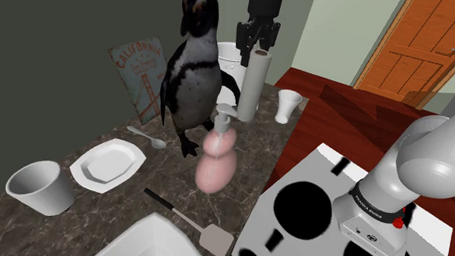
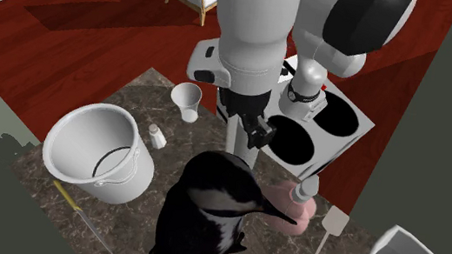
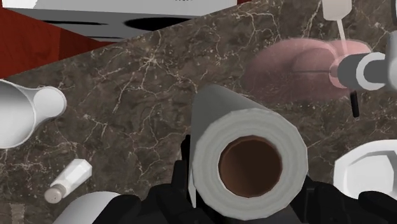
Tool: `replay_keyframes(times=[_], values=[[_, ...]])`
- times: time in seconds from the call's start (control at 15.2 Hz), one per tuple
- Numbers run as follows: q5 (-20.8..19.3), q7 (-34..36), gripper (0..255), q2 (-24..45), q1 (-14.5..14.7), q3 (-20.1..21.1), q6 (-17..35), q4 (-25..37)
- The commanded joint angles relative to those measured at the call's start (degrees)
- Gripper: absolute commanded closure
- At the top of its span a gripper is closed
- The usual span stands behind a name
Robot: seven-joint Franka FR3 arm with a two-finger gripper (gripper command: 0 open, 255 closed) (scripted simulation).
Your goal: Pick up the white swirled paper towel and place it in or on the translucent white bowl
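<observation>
The paper towel (image 1: 251, 85) is a tall white roll with a brown core, standing upright near the back of the dark marble counter (image 1: 86, 126). My gripper (image 1: 258, 40) comes straight down on its top end, and the black fingers clasp the roll (image 3: 210, 127) from both sides. Whether its lower end touches the counter I cannot tell. Under the arm's hand the roll (image 2: 235, 145) hangs just behind the penguin. The white bowl (image 1: 35, 188) stands far away, at the shoulder view's lower left.
A big penguin figure (image 1: 191, 67) stands beside the roll, with a pink soap dispenser (image 1: 215, 158) in front of it. A white bucket (image 2: 99, 153), a small shaker (image 2: 156, 136) and a white cup (image 1: 288, 106) are close by. A plate (image 1: 108, 164), spoon (image 1: 146, 136) and spatula (image 1: 191, 223) lie between roll and bowl.
</observation>
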Motion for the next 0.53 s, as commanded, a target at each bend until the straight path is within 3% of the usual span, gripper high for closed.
replay_keyframes(times=[0.0, 0.46], values=[[-0.1, 0.1, 255, 0.1, 0.0, -0.1, -1.5, 1.6], [-0.3, 0.5, 255, 0.9, -0.1, -0.2, -6.8, 7.6]])
